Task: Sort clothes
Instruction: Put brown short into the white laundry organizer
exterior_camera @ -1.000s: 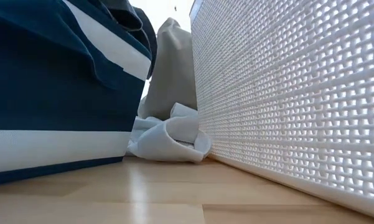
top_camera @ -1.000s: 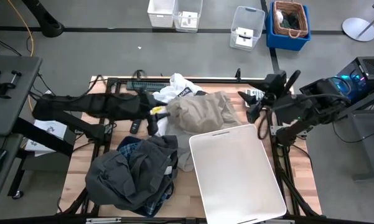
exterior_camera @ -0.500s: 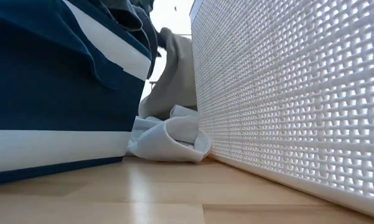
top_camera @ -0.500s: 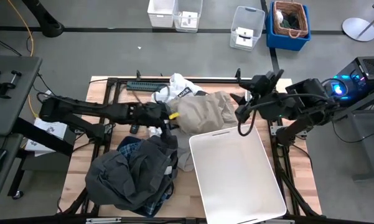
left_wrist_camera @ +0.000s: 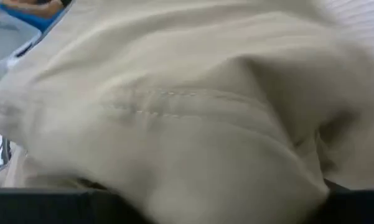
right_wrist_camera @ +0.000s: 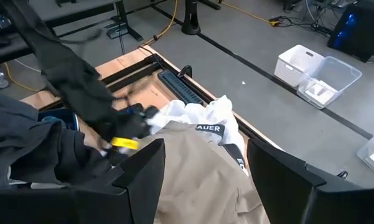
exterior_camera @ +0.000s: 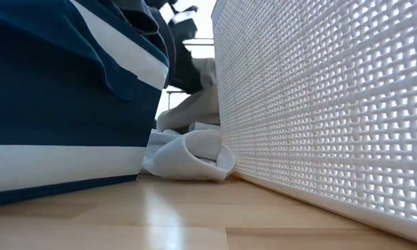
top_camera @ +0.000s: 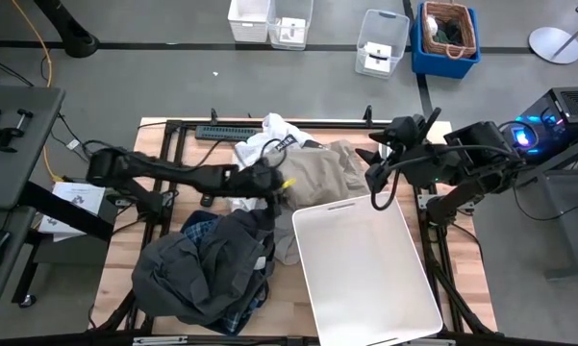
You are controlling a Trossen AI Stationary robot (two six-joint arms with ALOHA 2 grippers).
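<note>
Table [top_camera: 154, 207]: clothes piled at twelve o'clock.
Left tool [top_camera: 277, 183] meets the beige trousers [top_camera: 322, 168], grip unclear; right tool [top_camera: 378, 163] gapes wide.

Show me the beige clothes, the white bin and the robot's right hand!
beige khaki piece [top_camera: 322, 168], high view, middle of the crumpled fabric.
white bin [top_camera: 365, 269], high view, its flat white face.
right gripper [top_camera: 373, 165], high view, between its fingertips.

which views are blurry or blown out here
Left wrist view: filled by the khaki piece, soft and smeared, too close to focus. Low view: the white bin glows backlit, with the gap beside it blown out. Right wrist view: left arm slightly blurred. High view: evenly lit and sharp.
</note>
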